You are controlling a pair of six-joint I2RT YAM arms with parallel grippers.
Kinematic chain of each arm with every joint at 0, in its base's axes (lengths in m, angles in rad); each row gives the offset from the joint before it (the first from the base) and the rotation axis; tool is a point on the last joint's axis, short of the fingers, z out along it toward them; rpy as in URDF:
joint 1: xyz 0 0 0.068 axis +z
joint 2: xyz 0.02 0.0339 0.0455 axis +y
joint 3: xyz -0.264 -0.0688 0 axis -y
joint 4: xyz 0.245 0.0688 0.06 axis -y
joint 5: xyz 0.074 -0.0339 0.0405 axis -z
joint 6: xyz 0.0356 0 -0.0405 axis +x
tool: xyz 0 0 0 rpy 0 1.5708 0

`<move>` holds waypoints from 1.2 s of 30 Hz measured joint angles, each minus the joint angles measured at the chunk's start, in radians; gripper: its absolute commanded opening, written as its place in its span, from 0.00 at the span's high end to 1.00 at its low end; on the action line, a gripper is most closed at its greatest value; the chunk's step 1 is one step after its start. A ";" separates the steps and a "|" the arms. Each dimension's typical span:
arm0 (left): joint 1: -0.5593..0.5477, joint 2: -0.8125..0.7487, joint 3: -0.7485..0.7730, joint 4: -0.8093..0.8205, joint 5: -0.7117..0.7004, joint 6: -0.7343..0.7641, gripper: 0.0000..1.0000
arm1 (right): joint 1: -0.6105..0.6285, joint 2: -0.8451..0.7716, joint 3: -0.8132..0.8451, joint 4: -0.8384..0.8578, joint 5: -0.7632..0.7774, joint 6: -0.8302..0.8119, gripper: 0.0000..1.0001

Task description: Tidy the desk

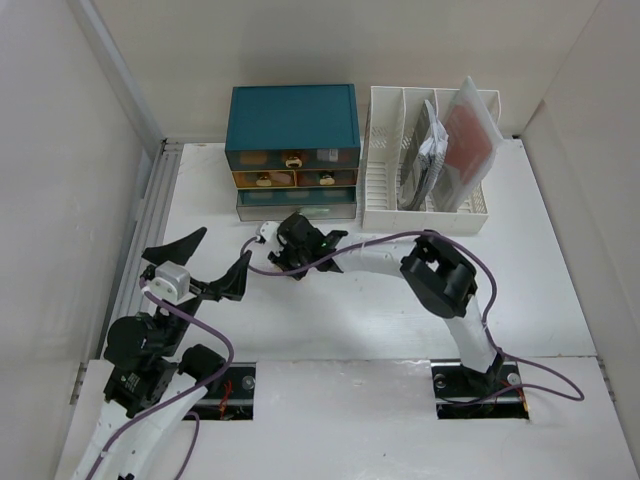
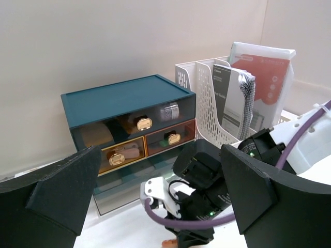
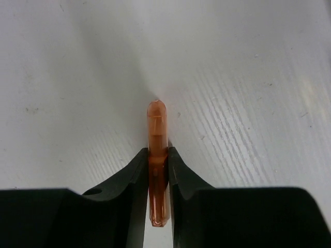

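While the right end effector [image 1: 300, 245] sits low just in front of the teal drawer cabinet [image 1: 292, 118], its two fingers are clamped on a slim, translucent orange piece [image 3: 157, 129]. The piece lies lengthwise between them, its rounded tip poking out past the fingertips. Whether that tip touches the white surface below cannot be told from the wrist view. The left end effector [image 1: 212, 262] is well to the front-left of the cabinet, off the surface and facing the cabinet's drawers. Its black fingers are spread wide with nothing between them. The table [image 1: 360, 320] carries the cabinet at its far edge, by the back wall, and stretches from there toward the arm bases. The cabinet shows see-through drawers with gold knobs: one smoky row on top, two amber ones beneath, and a clear one at the bottom. Just beside the cabinet, on its right, stands a white slotted file rack [image 1: 385, 150]. It holds a red-fronted packet [image 1: 470, 135] and a grey printed booklet [image 1: 430, 150], both leaning in its slots.
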 measured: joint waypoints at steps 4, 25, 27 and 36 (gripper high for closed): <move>0.000 -0.004 0.000 -0.001 -0.005 0.000 0.00 | 0.018 0.000 -0.001 0.000 0.008 -0.025 1.00; 0.000 -0.009 0.000 0.000 -0.006 0.000 0.00 | -0.083 -0.017 0.282 -0.058 0.341 -0.464 1.00; 0.000 -0.009 0.000 0.000 -0.006 0.000 0.00 | -0.104 -0.017 0.289 -0.063 0.356 -0.497 1.00; 0.000 -0.009 0.000 0.000 -0.006 0.000 0.00 | -0.151 0.011 0.358 -0.081 0.366 -0.563 0.98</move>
